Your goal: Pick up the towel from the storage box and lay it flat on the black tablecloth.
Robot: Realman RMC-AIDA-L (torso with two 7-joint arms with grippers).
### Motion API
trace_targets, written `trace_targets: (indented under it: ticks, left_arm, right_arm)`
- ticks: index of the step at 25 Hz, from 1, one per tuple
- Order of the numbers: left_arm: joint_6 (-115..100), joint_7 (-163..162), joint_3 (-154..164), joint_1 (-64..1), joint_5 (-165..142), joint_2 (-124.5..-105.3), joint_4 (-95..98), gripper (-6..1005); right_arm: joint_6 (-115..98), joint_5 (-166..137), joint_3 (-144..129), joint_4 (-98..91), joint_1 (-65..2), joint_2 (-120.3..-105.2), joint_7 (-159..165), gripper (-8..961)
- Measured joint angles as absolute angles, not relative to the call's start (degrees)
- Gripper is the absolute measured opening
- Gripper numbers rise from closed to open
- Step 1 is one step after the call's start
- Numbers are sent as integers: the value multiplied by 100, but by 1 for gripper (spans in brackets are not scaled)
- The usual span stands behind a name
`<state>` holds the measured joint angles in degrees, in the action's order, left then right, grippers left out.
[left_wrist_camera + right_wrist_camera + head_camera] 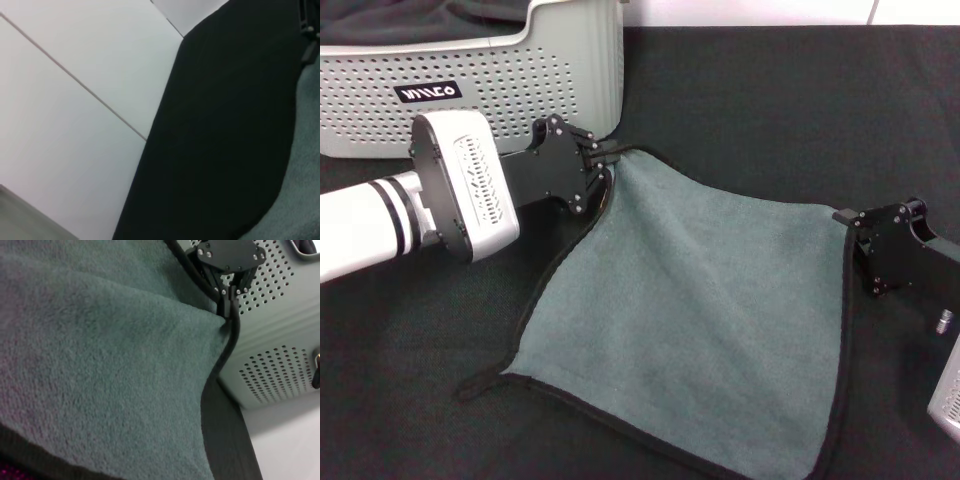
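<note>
The grey-green towel (700, 310) with black trim lies spread across the black tablecloth (770, 100), its near corners resting on the cloth. My left gripper (608, 153) is shut on its far left corner, just in front of the storage box (520, 90). The right wrist view shows those left fingers (231, 296) pinching the black edge beside the box's perforated wall (280, 340), with the towel (100, 350) filling the left and middle of the picture. My right gripper (848, 222) holds the far right corner, slightly raised. The left wrist view shows tablecloth (225, 125) and a strip of towel (305, 175).
A plain black fabric bundle (420, 20) lies inside the box at the back left. Beyond the tablecloth's edge is a white surface (75, 100). Bare tablecloth stretches behind the towel and to its near left (410, 350).
</note>
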<state>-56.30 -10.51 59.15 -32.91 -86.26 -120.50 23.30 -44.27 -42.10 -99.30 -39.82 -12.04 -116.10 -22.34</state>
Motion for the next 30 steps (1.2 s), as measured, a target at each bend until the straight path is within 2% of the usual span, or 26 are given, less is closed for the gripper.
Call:
trace_targets:
  ticks: [5, 8, 10, 13, 18, 25, 30]
  left_arm:
    - [-5584, -946, 5910, -3277, -8559, -12050, 2326, 155]
    - [-5570, -722, 5910, -3235, -8189, -12050, 2275, 156]
    - [-5597, -396, 5911, -3198, -7848, -12050, 2187, 220]
    - [-5630, -24, 5913, -3154, -7596, -12050, 2118, 317]
    - [-5694, 11, 5922, -3084, -7559, -12055, 2099, 549]
    - [-6133, -8, 5923, -2784, -7148, -12045, 2137, 706]
    - [-6845, -607, 5923, -2440, -6710, -12032, 2089, 828]
  right_arm:
    - [-4443, -3864, -9929, -3981, -1193, -11610, -2356, 1]
    - [-4468, -3526, -9970, -3981, -1146, -11613, -2682, 35]
    - [-4453, -3302, -10015, -3981, -1122, -11617, -2887, 58]
    - [-4410, -3084, -10050, -3981, -1071, -11618, -3092, 259]
    - [-4346, -2897, -10048, -3984, -997, -11619, -3253, 480]
    - [-4493, -1989, -10063, -4063, -667, -11619, -4266, 636]
    - [-5668, -1606, -10095, -3935, -491, -11619, -4261, 752]
